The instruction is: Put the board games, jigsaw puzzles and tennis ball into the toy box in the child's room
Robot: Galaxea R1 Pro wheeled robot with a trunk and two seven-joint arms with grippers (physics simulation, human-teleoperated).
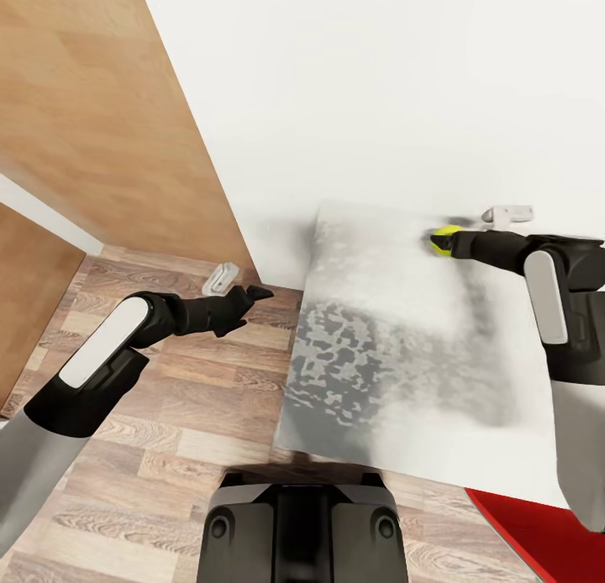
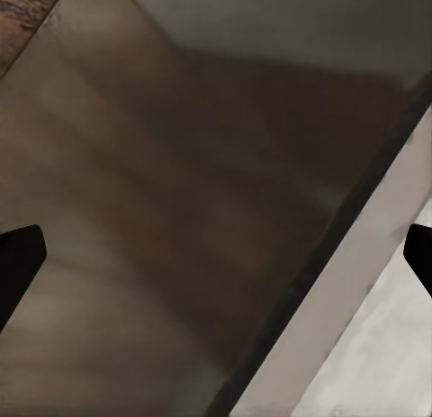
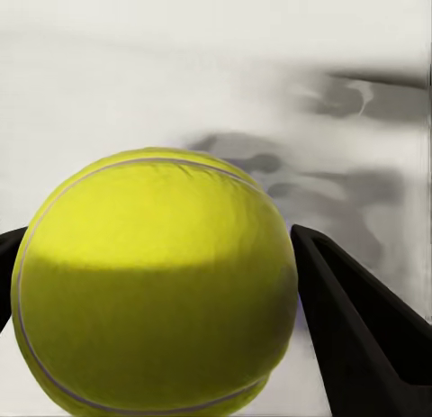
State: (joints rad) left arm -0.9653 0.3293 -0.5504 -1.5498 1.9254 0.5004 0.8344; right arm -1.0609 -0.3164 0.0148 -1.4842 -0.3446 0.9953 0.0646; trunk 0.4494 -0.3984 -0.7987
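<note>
The tennis ball is small and yellow-green, held just over the far part of the table, whose top is pale grey and mottled. My right gripper is shut on it. In the right wrist view the tennis ball sits between the two dark fingers of the right gripper, above the pale table top. My left gripper hangs open over the wood floor, just left of the table's left edge. In the left wrist view its fingertips stand far apart with nothing between them.
A white wall rises behind the table, with a small white fitting on it and another near the floor. Brown wooden panels stand at the left. A red surface lies at the lower right. Wood floor spreads left of the table.
</note>
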